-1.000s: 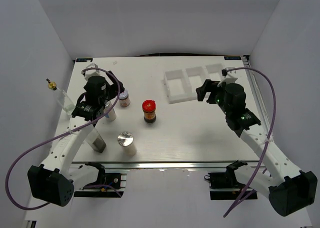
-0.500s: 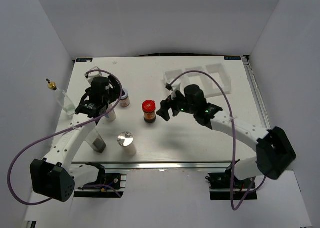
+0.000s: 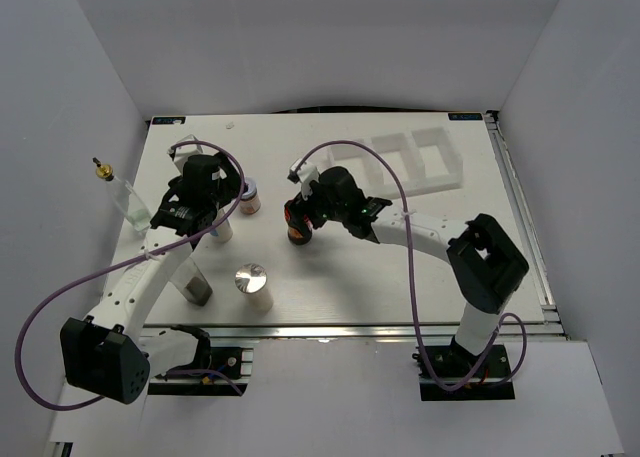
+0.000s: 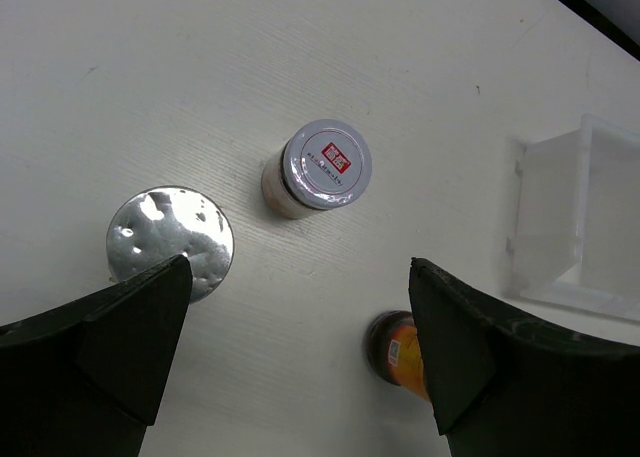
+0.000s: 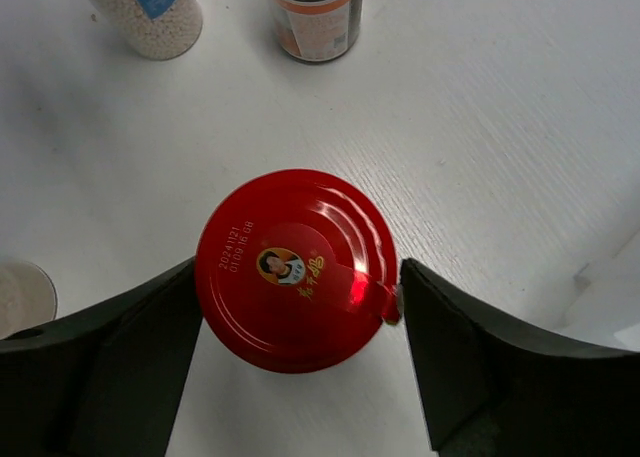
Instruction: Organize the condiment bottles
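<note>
The dark red-capped jar (image 3: pixel 297 225) stands mid-table. My right gripper (image 3: pixel 301 215) is open, one finger close on each side of its red cap (image 5: pixel 293 268). My left gripper (image 3: pixel 213 215) is open and empty above a silver-capped bottle of white grains (image 4: pixel 170 242), which also shows in the right wrist view (image 5: pixel 140 12). The short pale-lidded jar (image 3: pixel 248 193) stands just beyond, seen between the left fingers (image 4: pixel 327 165). A second silver-capped bottle (image 3: pixel 252 282), a dark-bottomed slim bottle (image 3: pixel 196 285) and a gold-capped slim bottle (image 3: pixel 118 189) stand on the left.
The white three-compartment tray (image 3: pixel 455 167) lies at the back right, its corner in the left wrist view (image 4: pixel 575 227). White walls close in the table on three sides. The right arm stretches across the middle of the table.
My right arm has swung left from the tray to the red-capped jar and now straddles it. The left gripper has barely moved.
</note>
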Robot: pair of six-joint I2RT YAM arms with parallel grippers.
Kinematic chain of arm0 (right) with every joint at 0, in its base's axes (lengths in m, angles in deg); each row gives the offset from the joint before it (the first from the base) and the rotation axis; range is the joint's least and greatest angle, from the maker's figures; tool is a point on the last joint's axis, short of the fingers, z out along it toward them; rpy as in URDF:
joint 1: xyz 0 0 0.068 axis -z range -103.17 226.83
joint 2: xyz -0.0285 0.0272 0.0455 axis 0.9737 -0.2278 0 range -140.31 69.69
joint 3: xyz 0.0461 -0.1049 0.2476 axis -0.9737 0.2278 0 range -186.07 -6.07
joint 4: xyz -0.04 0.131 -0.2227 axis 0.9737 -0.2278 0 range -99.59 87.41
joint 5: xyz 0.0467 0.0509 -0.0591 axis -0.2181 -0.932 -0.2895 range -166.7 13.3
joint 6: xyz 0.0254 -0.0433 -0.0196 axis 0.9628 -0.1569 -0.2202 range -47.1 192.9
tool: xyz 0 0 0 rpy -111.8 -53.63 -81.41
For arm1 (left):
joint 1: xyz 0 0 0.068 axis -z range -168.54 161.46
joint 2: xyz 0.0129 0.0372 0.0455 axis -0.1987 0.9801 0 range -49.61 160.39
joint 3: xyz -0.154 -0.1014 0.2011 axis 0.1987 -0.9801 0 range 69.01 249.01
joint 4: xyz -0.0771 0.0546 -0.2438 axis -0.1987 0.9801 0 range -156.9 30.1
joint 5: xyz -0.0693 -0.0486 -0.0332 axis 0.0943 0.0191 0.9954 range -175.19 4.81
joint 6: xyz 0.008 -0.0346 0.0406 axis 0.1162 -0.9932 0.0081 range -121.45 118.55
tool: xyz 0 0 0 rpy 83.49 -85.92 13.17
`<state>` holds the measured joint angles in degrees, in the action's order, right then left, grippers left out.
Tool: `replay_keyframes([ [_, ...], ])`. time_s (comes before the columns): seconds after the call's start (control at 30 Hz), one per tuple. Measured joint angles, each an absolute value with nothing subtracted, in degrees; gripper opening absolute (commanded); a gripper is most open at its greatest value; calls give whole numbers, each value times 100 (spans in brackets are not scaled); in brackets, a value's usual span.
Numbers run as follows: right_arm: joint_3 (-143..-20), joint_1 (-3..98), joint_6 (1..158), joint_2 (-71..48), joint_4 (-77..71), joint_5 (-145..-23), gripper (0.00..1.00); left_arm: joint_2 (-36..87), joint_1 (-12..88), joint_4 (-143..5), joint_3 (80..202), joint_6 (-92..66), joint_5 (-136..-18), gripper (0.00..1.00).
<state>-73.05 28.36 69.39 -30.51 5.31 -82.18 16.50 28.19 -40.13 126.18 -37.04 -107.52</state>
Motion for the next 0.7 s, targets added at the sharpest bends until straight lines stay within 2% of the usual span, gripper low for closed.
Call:
replay_keyframes([
  [0.03,-7382,2834,6923,-3141,538,-8224,59,1650,2819,-4016,12618,-3704,-10754,98],
  [0.1,-7587,2821,6906,-3333,566,-8202,40,1650,2819,-4018,12618,-3704,-10759,98],
  [0.13,-7633,2821,6913,-3399,645,-8202,24,1650,2819,-4022,12618,-3704,-10759,98],
  [0.17,-7644,2821,6913,-3432,709,-8194,17,1650,2819,-4031,12615,-3704,-10761,98],
  [0.4,-7559,2823,6943,-3298,700,-7835,0,1667,2819,-4147,12615,-3676,-10759,98],
  [0.57,-7563,3083,6948,-2914,636,-7302,0,1667,2819,-4177,12613,-3661,-10678,98],
  [0.7,-7828,3673,7050,-2739,641,-7105,0,1636,2819,-4208,12602,-3661,-10669,98],
])
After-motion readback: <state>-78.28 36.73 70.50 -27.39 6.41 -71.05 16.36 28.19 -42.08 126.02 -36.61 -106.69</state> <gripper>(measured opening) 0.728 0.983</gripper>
